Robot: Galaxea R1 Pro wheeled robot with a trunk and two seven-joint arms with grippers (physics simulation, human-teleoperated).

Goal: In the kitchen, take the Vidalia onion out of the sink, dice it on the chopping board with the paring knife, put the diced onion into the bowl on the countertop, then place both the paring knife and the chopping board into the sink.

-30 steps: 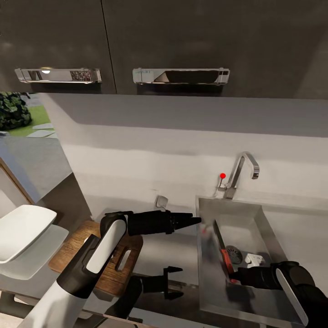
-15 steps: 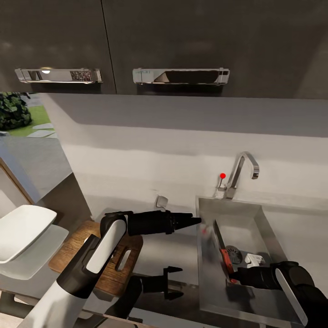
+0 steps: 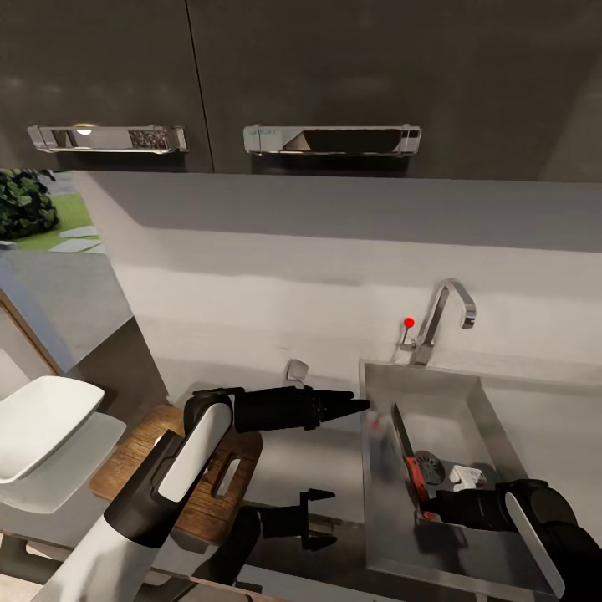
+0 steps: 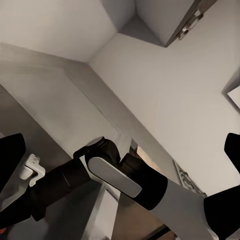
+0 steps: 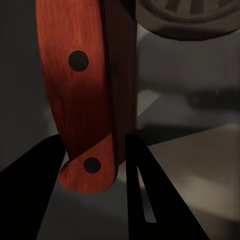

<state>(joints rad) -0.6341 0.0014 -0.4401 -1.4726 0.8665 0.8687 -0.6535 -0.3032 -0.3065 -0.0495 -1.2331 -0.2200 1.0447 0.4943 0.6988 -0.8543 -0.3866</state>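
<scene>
Grey countertop (image 3: 318, 468) runs beneath dark wall cabinets (image 3: 334, 75), with the sink (image 3: 493, 426) set into its right half and a chrome faucet (image 3: 443, 313) with a red knob at the basin's far edge. Inside the basin, the paring knife (image 3: 410, 460) lies with its long axis running near to far: dark blade pointing away toward the faucet, red handle toward the near rim, just left of the round drain (image 3: 431, 466). The right gripper (image 3: 431, 506) sits low in the basin at the handle's near end, reaching in from the right, so the knife lies across the line of the fingers. The right wrist view shows what the head view cannot: the riveted handle butt (image 5: 87, 100) stands between the two dark fingers (image 5: 145, 200), which flank it closely; actual contact cannot be told. By this reading, the knife is either just being set down or about to be let go. The left gripper (image 3: 322, 518) hangs spread and empty over the middle of the counter, by the sink's left edge, well apart from the knife; the right arm is plainly nearer. The chopping board (image 3: 221, 481) remains on the counter to the left, partly under the left arm, not yet in the sink. The bowl (image 3: 38, 422) stands farther left.
</scene>
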